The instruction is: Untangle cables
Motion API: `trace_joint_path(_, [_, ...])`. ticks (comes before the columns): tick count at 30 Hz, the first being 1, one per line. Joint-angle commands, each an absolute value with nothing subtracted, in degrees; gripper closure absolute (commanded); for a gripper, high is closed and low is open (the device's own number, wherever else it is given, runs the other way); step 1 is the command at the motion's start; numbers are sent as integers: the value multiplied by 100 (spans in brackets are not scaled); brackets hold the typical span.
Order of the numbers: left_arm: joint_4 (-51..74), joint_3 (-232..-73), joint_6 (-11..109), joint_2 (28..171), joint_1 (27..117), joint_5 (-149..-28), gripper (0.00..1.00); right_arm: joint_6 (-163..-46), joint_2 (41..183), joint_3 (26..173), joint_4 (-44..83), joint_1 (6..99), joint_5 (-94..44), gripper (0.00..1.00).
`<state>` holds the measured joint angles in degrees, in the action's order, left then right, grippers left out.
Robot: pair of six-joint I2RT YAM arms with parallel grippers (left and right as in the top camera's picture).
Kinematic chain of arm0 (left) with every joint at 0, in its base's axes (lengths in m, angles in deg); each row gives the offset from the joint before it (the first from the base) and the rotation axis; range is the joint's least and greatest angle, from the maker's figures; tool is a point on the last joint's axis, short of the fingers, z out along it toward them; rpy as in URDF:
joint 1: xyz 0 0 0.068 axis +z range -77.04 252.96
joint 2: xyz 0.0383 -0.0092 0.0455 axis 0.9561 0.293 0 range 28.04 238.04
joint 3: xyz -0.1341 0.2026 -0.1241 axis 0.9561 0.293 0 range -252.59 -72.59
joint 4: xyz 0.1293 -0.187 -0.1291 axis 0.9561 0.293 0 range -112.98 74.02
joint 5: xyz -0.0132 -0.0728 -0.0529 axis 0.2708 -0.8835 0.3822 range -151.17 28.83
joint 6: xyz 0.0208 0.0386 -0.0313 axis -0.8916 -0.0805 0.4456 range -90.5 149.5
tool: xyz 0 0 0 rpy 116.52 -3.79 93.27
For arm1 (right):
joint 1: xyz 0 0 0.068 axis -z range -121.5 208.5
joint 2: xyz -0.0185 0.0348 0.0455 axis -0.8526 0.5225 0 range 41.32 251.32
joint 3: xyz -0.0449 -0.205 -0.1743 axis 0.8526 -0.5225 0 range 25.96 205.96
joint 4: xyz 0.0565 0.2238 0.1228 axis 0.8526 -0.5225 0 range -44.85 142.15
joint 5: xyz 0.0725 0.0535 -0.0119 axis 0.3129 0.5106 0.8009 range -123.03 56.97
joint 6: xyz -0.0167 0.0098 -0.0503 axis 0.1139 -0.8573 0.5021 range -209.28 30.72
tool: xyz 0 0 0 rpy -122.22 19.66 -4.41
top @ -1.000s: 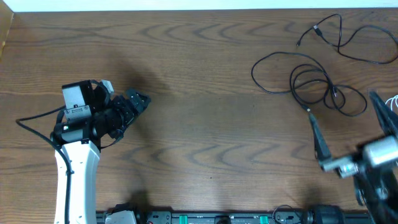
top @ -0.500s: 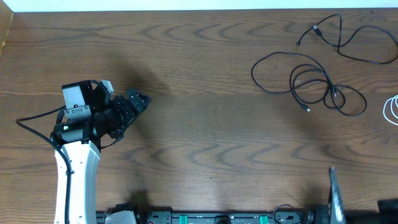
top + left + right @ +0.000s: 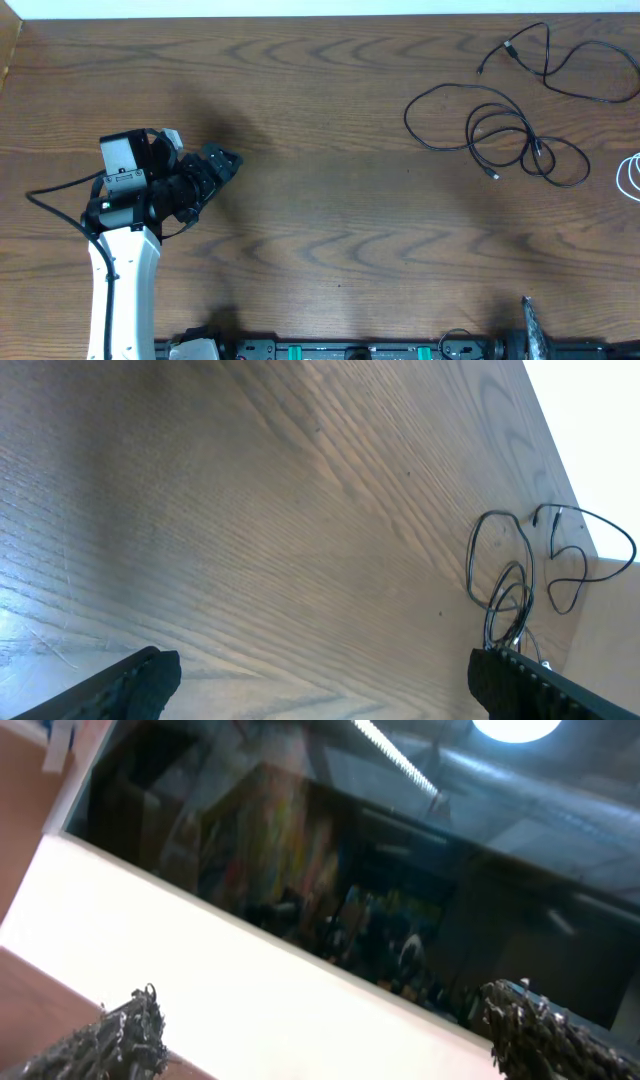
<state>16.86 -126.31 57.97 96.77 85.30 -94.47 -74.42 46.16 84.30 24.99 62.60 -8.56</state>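
Wooden table (image 3: pixel 330 200), right gripper (image 3: pixel 330 1035) withdrawn to near edge, cables (image 3: pixel 537 152) unmoved

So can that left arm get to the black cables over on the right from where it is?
Probably not from there. Nothing blocks the way and only bare table lies between, but the left arm sits far across from the black cables.
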Motion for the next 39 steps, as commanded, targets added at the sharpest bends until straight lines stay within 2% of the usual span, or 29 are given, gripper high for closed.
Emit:
trace_joint_path(1, [1688,-12672,5760,9618,8554,-9498,4,-7381,4603,8446,2318,6229,-867,1])
trace_joint_path(9, [1688,-12672,5760,9618,8554,-9498,4,-6636,4609,8437,2300,6231,-913,1])
trace_joint_path(13, [1688,-12672,5760,9618,8554,-9498,4,-6920,4614,8326,2422,6229,-823,1])
trace_joint_path(15, [1688,-12672,5760,9618,8554,-9498,4,-7353,4644,7998,2840,6231,-913,1])
trace_joint_path(24, [1688,-12672,5760,9618,8554,-9498,4,-7615,4782,6437,4022,6229,-1105,1])
trace_joint_path(31, [1686,-12672,5762,9618,8554,-9498,4,-8371,4819,4721,5863,6231,-1311,1])
trace_joint_path(39, [1688,-12672,5760,9618,8554,-9498,4,-8553,4170,3213,6748,6242,-1960,1])
